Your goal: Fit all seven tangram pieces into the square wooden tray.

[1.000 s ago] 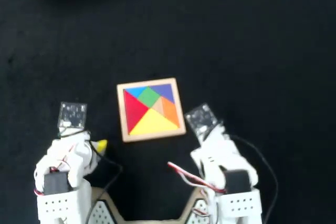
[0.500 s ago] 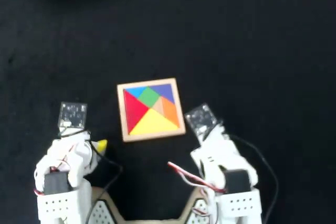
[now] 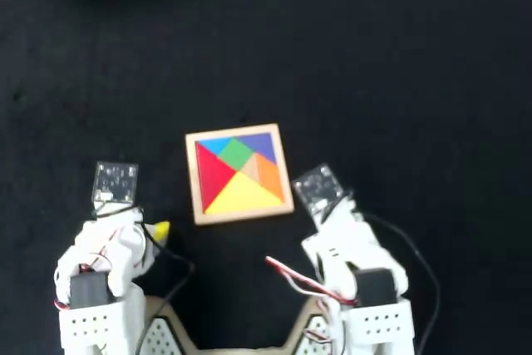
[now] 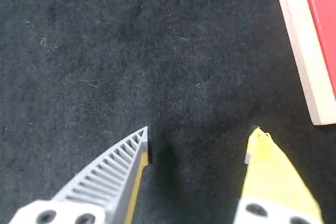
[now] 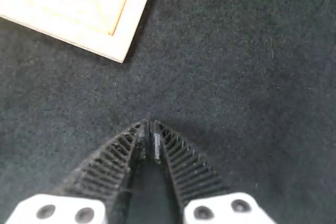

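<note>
The filled tray (image 3: 192,180) lies mid-frame between the arms, its lower right corner nearest the right gripper (image 5: 149,124), clenched on nothing; the left gripper (image 4: 201,128) stands spread, empty.

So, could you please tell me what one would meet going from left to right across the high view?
left arm → square wooden tray → right arm
</note>
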